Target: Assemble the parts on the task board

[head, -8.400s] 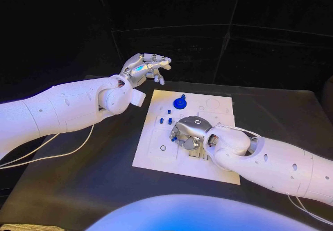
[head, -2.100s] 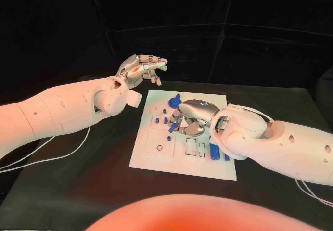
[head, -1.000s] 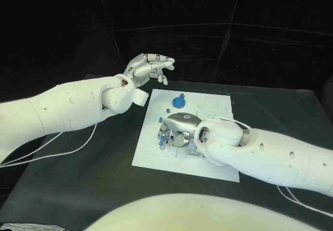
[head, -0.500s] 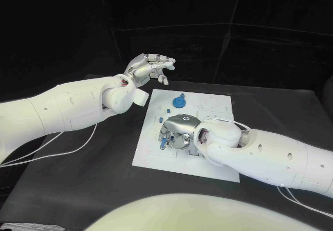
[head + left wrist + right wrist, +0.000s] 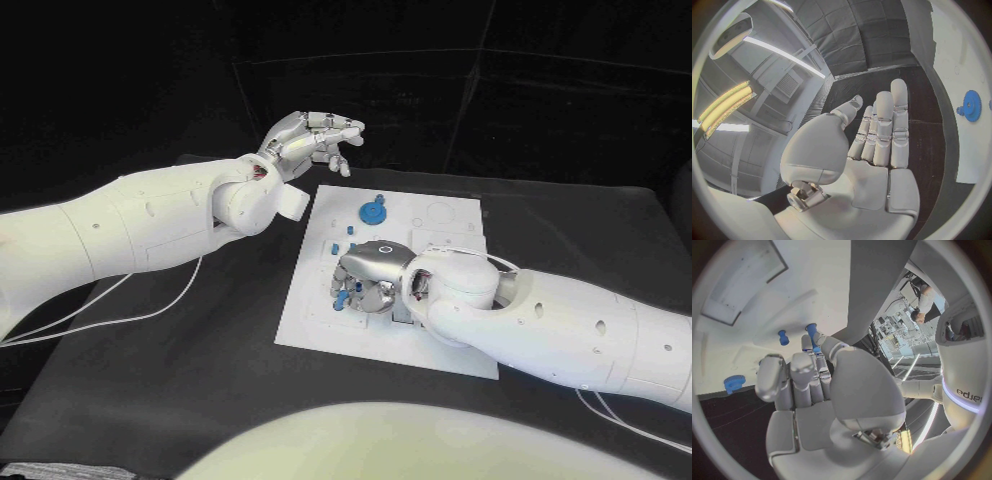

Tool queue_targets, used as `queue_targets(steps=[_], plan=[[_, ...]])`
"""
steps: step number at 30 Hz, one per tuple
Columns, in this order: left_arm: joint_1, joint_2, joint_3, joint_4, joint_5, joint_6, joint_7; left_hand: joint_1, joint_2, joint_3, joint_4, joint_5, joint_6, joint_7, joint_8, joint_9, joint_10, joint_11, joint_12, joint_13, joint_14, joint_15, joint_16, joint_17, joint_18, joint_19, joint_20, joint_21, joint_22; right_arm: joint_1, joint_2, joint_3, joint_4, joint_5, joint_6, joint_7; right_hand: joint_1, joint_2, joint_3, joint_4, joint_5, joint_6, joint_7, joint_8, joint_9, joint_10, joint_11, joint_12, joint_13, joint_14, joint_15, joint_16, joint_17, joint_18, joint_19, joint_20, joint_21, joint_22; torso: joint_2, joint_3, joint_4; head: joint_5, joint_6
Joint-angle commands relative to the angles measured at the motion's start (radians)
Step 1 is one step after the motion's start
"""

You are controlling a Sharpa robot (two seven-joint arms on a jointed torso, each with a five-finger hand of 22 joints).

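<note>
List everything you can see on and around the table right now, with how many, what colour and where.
Table: one, black, under everything.
Task board: one, white plate, middle of the table.
Gear: one, blue, far part of the board, nearer its left side.
Small pegs: a few, blue, standing on the board between the gear and the right hand; too small to count exactly.
Held part: one, blue, at the right hand's fingertips just above the board.
Cables: a few, white, hanging under both arms.
Left hand: one, silver, raised beyond the board's far left corner, holding nothing, fingers loosely apart.
Right hand: one, silver, low over the board's middle, fingers curled on the blue part.
</note>
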Motion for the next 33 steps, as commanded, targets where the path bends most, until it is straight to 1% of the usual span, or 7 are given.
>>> queue_targets(steps=[1, 13, 24, 27, 30, 31, 33], plan=[[0.002, 0.000, 0.001, 0.001, 0.005, 0.012, 0.003, 0.006, 0.000, 0.002, -0.006, -0.001, -0.009, 0.001, 0.005, 0.000, -0.007, -0.001, 0.005, -0.001, -0.005, 0.000, 0.006, -0.001, 0.007, 0.008, 0.001, -0.006, -0.001, -0.001, 0.003, 0.000, -0.001, -0.021, 0.011, -0.004, -0.007, 0.003, 0.006, -0.001, 0.004, 0.002, 0.003, 0.003, 0.001, -0.006, 0.001, -0.004, -0.001, 0.002, 0.006, -0.002, -0.001, -0.012, 0.000, 0.004, 0.002, -0.001, 0.000, -0.0004, -0.0004, -0.003, 0.000], [0.002, 0.000, 0.001, 0.002, 0.005, 0.012, 0.003, 0.009, 0.002, 0.002, -0.008, -0.001, -0.011, 0.001, 0.008, -0.001, -0.009, -0.001, 0.007, -0.002, -0.005, 0.000, 0.007, -0.003, 0.007, 0.009, 0.000, -0.007, -0.003, -0.008, 0.018, -0.001, -0.009, -0.074, 0.007, -0.015, -0.014, -0.003, 0.005, -0.002, 0.005, -0.002, 0.005, -0.002, 0.000, -0.008, 0.003, -0.010, -0.002, 0.002, 0.007, -0.002, -0.002, -0.011, -0.006, 0.005, -0.002, -0.008, 0.000, -0.0001, 0.0002, -0.005, 0.000], [0.002, -0.001, 0.001, 0.002, 0.005, 0.012, 0.002, 0.009, 0.002, 0.002, -0.008, -0.001, -0.011, 0.001, 0.008, -0.001, -0.009, -0.001, 0.007, -0.002, -0.005, 0.000, 0.007, -0.003, 0.007, 0.009, 0.000, -0.007, -0.003, -0.011, 0.026, -0.002, -0.009, -0.085, 0.004, -0.010, -0.037, -0.019, 0.009, -0.002, 0.004, -0.034, 0.021, -0.026, -0.008, -0.047, 0.019, -0.043, -0.008, 0.001, 0.019, -0.001, -0.001, -0.009, -0.014, 0.015, -0.008, -0.017, -0.001, -0.0006, 0.0000, -0.005, 0.000], [0.002, -0.001, 0.001, 0.003, 0.005, 0.013, 0.002, 0.009, 0.002, 0.002, -0.008, -0.001, -0.011, 0.001, 0.008, -0.001, -0.009, -0.001, 0.007, -0.002, -0.005, 0.000, 0.007, -0.003, 0.007, 0.009, 0.000, -0.007, -0.003, -0.011, 0.026, -0.002, -0.010, -0.086, -0.010, -0.011, -0.061, -0.035, 0.002, 0.007, 0.005, -0.064, 0.035, -0.044, -0.012, -0.093, 0.034, -0.071, -0.010, 0.000, 0.032, 0.000, -0.002, -0.003, -0.034, 0.024, -0.026, -0.045, -0.001, -0.0007, 0.0004, -0.004, 0.000], [0.002, -0.001, 0.001, 0.003, 0.005, 0.015, 0.002, 0.009, 0.002, 0.002, -0.008, -0.001, -0.011, 0.001, 0.008, -0.001, -0.009, -0.001, 0.007, -0.002, -0.005, 0.000, 0.007, -0.003, 0.007, 0.009, 0.000, -0.007, -0.003, -0.012, 0.024, -0.002, -0.010, -0.086, -0.032, -0.013, -0.083, -0.059, -0.018, 0.015, 0.010, -0.093, 0.038, -0.059, -0.013, -0.133, 0.044, -0.088, -0.010, -0.002, 0.040, -0.001, -0.005, 0.009, -0.072, 0.033, -0.062, -0.099, -0.001, -0.0005, 0.0005, -0.003, 0.000], [0.002, -0.001, 0.001, 0.003, 0.005, 0.015, 0.002, 0.009, 0.002, 0.002, -0.008, -0.001, -0.011, 0.001, 0.008, -0.001, -0.009, -0.001, 0.007, -0.002, -0.005, 0.000, 0.007, -0.003, 0.007, 0.009, 0.000, -0.007, -0.003, -0.012, 0.023, -0.002, -0.009, -0.086, -0.040, -0.014, -0.091, -0.068, -0.032, 0.017, 0.011, -0.117, 0.039, -0.063, -0.014, -0.155, 0.048, -0.092, -0.009, -0.003, 0.043, -0.001, -0.006, 0.015, -0.091, 0.037, -0.081, -0.127, -0.001, 0.0001, 0.0004, -0.003, 0.000], [0.002, -0.001, 0.001, 0.002, 0.005, 0.016, 0.002, 0.009, 0.002, 0.002, -0.008, -0.001, -0.011, 0.001, 0.008, -0.001, -0.009, -0.001, 0.007, -0.002, -0.005, 0.000, 0.007, -0.003, 0.007, 0.009, 0.000, -0.007, -0.003, -0.013, 0.022, -0.002, -0.008, -0.086, -0.054, -0.014, -0.092, -0.071, -0.056, 0.018, 0.012, -0.146, 0.039, -0.062, -0.012, -0.187, 0.050, -0.090, -0.008, -0.006, 0.046, 0.000, -0.007, 0.023, -0.114, 0.042, -0.108, -0.162, -0.001, 0.0009, 0.0003, -0.003, 0.000]])
